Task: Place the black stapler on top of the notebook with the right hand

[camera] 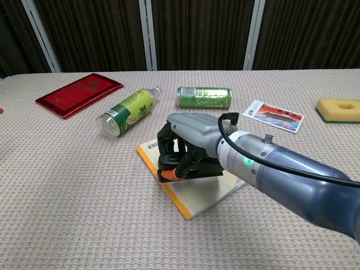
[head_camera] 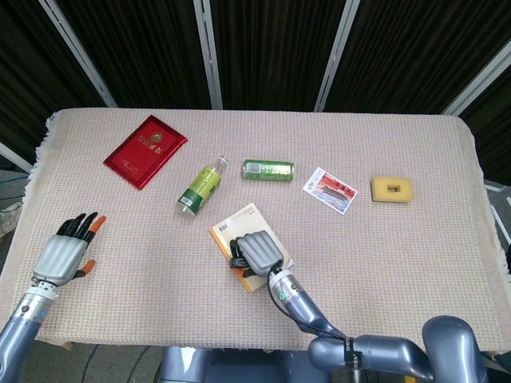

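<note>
A cloth-covered table [head_camera: 399, 263] fills the head view, with the robot's right arm reaching in from the lower right of the frame toward lower centre. There the right hand [camera: 188, 147] hovers low over the notebook [camera: 205, 191], an orange-spined pad lying flat at lower centre, its fingers curled tight around the black stapler [camera: 194, 169], which shows as a dark body under the palm in the chest view; whether the stapler already touches the cover cannot be told. At the lower left of the head view the left hand [head_camera: 64, 254] hovers just above the table with fingers spread, holding nothing. Across the upper half lie a red booklet [head_camera: 145, 151] at upper left, a green-labelled bottle [head_camera: 200, 187] on its side left of centre, a green can [head_camera: 268, 169] beside it, a printed card [head_camera: 330, 189] right of centre and a yellow sponge [head_camera: 391, 189] at upper right, all well apart from the notebook. The risk, on this evidence, lies in the release: the hand sits toward the notebook's left, spine-side edge, so a stapler let go there could tip off onto the cloth, and fingers opening unevenly could drag it or skew the light notebook.
</note>
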Controlling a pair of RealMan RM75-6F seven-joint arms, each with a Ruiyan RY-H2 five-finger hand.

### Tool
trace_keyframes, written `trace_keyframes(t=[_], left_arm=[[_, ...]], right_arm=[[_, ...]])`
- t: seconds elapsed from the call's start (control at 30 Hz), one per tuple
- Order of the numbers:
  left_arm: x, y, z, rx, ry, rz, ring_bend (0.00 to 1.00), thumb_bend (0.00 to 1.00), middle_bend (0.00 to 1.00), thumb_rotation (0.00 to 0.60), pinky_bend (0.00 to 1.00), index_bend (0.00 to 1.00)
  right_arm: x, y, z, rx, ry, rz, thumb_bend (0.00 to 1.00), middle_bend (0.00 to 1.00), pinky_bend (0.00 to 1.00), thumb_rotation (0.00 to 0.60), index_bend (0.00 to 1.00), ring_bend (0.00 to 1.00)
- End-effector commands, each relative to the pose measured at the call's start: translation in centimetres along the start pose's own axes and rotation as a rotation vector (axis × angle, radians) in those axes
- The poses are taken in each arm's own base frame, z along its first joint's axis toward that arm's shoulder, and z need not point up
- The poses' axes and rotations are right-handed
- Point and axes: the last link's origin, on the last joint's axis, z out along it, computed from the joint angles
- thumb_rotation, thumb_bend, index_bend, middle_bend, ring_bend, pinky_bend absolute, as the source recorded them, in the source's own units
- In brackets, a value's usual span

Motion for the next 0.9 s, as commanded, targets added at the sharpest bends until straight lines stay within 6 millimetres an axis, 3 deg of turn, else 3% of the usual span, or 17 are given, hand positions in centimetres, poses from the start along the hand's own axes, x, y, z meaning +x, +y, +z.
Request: trace_keyframes(t=[0.03,0.4,0.5,0.73,0.8,0.9], left_arm=[[-0.1,-0.1,0.0,0.002,-0.005,-0.001,0.0,0.31,0.0,0.6,0.13,0.0],[-0.2,-0.6,0.2,0.021,-0.014,-0.007,0.0,0.31,0.0,0.6,0.13,0.0],[-0.4,-0.5,0.3,0.017,-0.024,-0.007,0.0,0.31,0.0,0.6,0.13,0.0],[-0.3,-0.3,0.2,0.009,-0.02,-0.006,0.0,0.31,0.0,0.6,0.13,0.0],[-0.3,-0.2,0.2,0.006,-0.018,-0.006,0.0,0.31,0.0,0.6,0.13,0.0],[-0.2,-0.2,0.1,0.003,-0.013,-0.004,0.0,0.31,0.0,0.6,0.13,0.0]], right_arm=[[-0.3,-0.3,0.7,-0.002,-0.01,0.0,0.25,0.54,0.68,0.6,0.71,0.52],[-0.3,0.3,2.1,-0.018,-0.022,-0.004,0.25,0.54,0.68,0.6,0.69,0.51],[-0.3,0.6,2.1,-0.024,-0.023,-0.006,0.25,0.47,0.67,0.6,0.58,0.46],[-0.3,1.3,1.6,-0.023,-0.044,0.006,0.25,0.16,0.5,0.6,0.1,0.22],[-0.3,1.4,1.4,-0.029,-0.059,0.001,0.24,0.07,0.44,0.6,0.02,0.15],[-0.2,1.5,0.9,-0.037,-0.073,-0.014,0.23,0.01,0.35,0.6,0.0,0.08]])
